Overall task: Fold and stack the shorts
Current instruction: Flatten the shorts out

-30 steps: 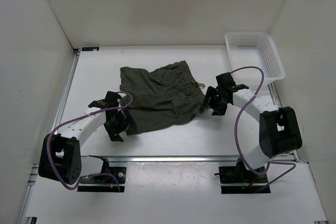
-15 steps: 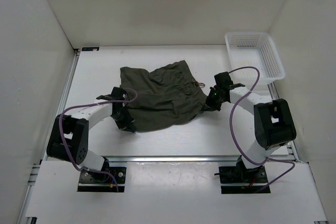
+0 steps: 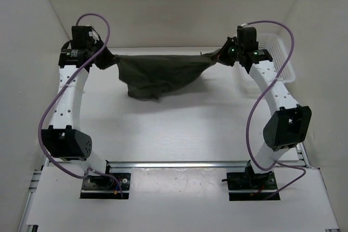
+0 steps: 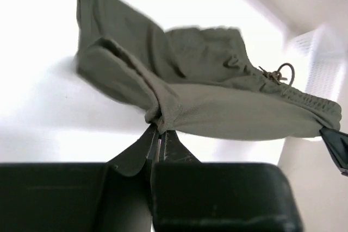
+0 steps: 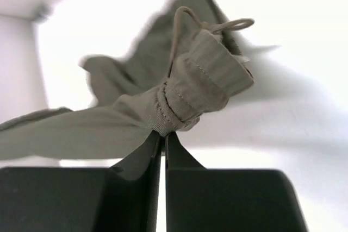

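Hanging across the upper middle of the top view, the shorts [image 3: 160, 74] are held stretched. One end is pinched by the left gripper [image 4: 159, 130], the other by the right gripper [image 5: 163, 134], both squeezed tight.

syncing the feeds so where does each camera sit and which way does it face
Top external: above and behind the bases, looking down on the table; both arms show, left hand and right hand stretching the shorts between them, basket far right.
Left wrist: on the left arm, looking along its shut fingers rightward.
Right wrist: on the right arm, looking along its shut fingers leftward.
Shared: both wrist views show the shorts' drawstring.
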Available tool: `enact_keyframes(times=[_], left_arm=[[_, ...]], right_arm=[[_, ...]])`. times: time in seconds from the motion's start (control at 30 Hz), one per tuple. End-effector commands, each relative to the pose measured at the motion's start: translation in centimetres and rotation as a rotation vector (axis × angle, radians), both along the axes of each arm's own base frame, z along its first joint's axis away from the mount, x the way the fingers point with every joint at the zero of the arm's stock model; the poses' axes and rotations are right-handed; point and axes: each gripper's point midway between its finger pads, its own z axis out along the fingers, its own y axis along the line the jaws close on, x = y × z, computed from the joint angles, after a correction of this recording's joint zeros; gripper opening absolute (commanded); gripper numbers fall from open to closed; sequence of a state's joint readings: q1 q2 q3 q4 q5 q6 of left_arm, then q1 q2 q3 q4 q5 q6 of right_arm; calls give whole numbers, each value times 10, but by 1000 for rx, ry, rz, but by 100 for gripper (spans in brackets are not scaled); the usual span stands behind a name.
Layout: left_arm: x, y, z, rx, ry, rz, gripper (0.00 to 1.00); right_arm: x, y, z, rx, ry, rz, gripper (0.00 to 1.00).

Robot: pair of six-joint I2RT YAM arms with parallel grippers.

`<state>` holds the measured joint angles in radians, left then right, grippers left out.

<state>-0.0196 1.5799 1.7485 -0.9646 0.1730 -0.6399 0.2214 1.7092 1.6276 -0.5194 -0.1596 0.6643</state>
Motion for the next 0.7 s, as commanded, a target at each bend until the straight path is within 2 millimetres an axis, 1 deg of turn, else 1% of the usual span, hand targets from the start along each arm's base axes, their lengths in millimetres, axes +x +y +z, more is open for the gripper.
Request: enact_keyframes(times=[0.0, 0.03, 0.07, 0.1, 0.13, 0.17, 0.2, 0.23, 0.27, 0.3, 0.33, 0.37, 0.4, 0.43, 0.47, 0.5, 0.53, 0.57, 0.6, 0.63, 0.67], left_arm=[[-31, 22, 23, 42, 11, 33, 10], [-37, 22, 19, 42, 20, 32, 10], [-42, 18, 15, 25, 24, 15, 10], [-50, 16, -11, 17, 80, 8, 10], [-62, 16, -16, 17, 80, 8, 10], [-72, 13, -30, 7, 109, -2, 10], [-81, 13, -45, -2, 139, 6, 10], [-102, 3, -84, -10, 230, -10, 10], [-119, 2, -94, -8, 245, -7, 10], [-133, 2, -109, -7, 283, -7, 10], [-160, -1, -145, -11, 378, -9, 25], [-174, -1, -152, -20, 385, 4, 42], [-183, -4, -162, -34, 401, -6, 67], [-191, -5, -170, -41, 424, -11, 84], [-195, -3, -179, -43, 442, -1, 94], [-195, -3, -179, -43, 442, -1, 94], [-191, -3, -176, -43, 438, -1, 94], [-182, -3, -168, -43, 420, -2, 94], [-176, -1, -163, -33, 407, 5, 92], [-170, 0, -159, -10, 390, -5, 90], [-157, 1, -143, 5, 342, -11, 88]], right_arm=[[-15, -16, 33, -56, -55, -8, 0], [-25, -18, 42, -52, -74, -8, 0], [-37, -21, 19, -63, -21, -7, 0], [-48, -27, 22, -73, -38, -24, 0], [-59, -30, 10, -79, -11, -23, 0], [-80, -36, -30, -108, 81, -28, 0], [-95, -37, -46, -124, 112, -23, 0], [-112, -43, -49, -133, 110, -33, 0], [-129, -45, -65, -147, 137, -29, 0], [-158, -54, -90, -160, 186, -40, 7], [-175, -58, -103, -169, 217, -38, 20], [-189, -63, -114, -177, 241, -52, 34], [-202, -65, -113, -163, 230, -64, 57], [-212, -69, -120, -174, 243, -69, 65], [-228, -72, -131, -164, 284, -90, 68], [-230, -75, -135, -166, 289, -106, 71], [-234, -75, -137, -165, 306, -112, 71], [-235, -77, -138, -176, 314, -119, 71], [-235, -77, -140, -171, 328, -127, 71], [-235, -77, -142, -174, 338, -127, 68], [-231, -76, -139, -174, 335, -127, 67]])
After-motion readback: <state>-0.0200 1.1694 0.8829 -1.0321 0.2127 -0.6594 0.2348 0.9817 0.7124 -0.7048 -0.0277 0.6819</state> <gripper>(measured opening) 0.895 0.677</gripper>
